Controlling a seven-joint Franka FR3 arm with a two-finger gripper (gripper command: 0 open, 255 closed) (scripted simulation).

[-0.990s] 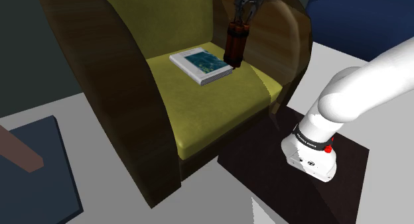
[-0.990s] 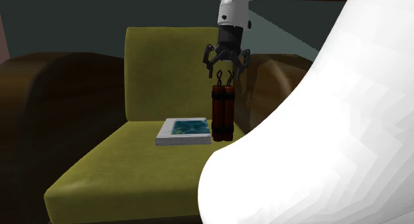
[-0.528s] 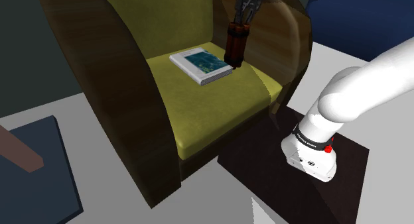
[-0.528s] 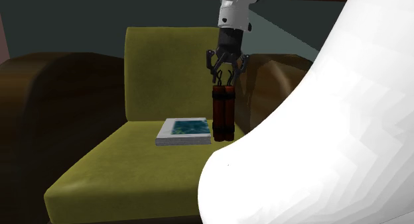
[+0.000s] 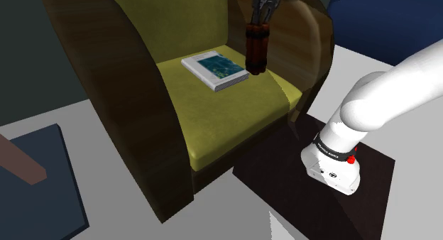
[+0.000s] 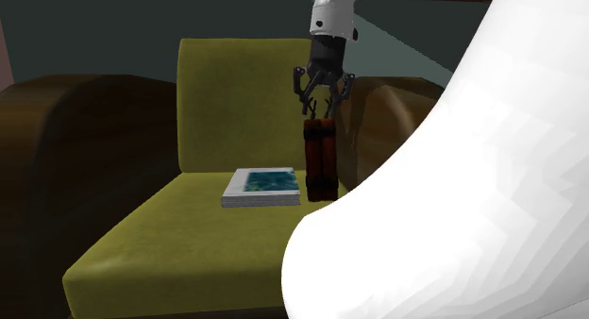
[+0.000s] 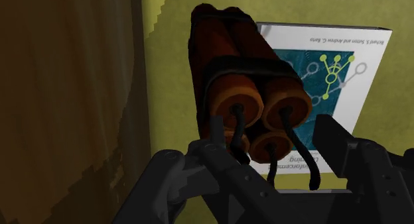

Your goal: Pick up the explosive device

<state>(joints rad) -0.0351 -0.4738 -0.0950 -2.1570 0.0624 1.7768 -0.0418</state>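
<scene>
Red-brown dynamite bundle (image 6: 319, 161) stands on the yellow armchair seat (image 5: 213, 125) beside the book (image 5: 215, 70). The gripper (image 6: 322, 107) has narrowed and now clamps its top, shifting it slightly; lifting looks next.

Olive armchair seat (image 5: 234, 125): book (image 5: 215, 69) flat, dynamite bundle (image 5: 255, 50) upright beside it.

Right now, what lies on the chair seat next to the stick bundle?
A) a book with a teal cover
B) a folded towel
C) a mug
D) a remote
A: a white-edged book with a teal cover lies flat on the yellow-green seat cushion, right beside the upright reddish-brown stick bundle.
</scene>
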